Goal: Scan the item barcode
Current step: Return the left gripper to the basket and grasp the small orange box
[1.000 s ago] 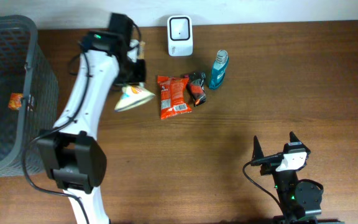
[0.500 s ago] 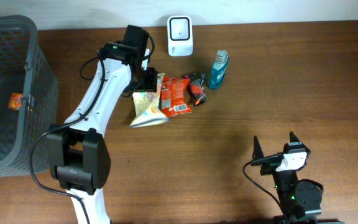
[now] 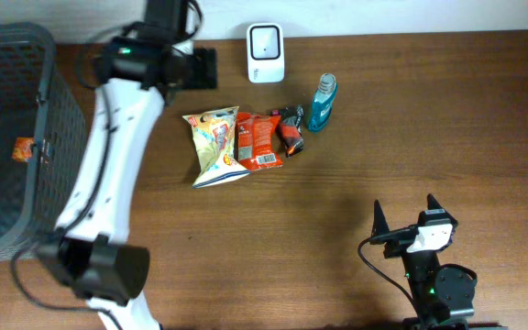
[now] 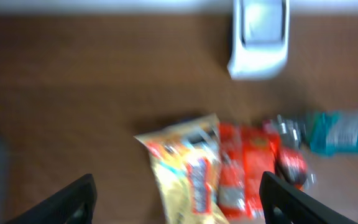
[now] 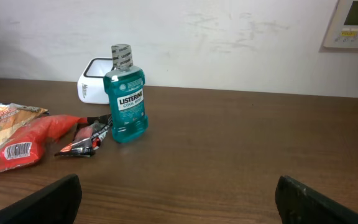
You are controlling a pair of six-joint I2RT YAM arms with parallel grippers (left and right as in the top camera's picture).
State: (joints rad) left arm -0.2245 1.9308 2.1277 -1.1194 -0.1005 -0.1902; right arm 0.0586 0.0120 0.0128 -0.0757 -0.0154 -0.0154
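A yellow snack bag lies flat on the table, touching a red snack bag on its right. Right of those lie a small dark packet and a teal mouthwash bottle. The white scanner stands at the far edge. My left gripper hovers open, behind the yellow bag and left of the scanner, holding nothing. Its blurred wrist view shows the yellow bag between and beyond the fingers. My right gripper rests open near the front, far from the items.
A dark mesh basket fills the left side of the table, with a small orange item inside. The right wrist view shows the bottle upright, the scanner behind it and a wall beyond.
My left gripper opened and let go of the yellow bag, which now lies beside the red bag. The arm then pulled back toward the far left.
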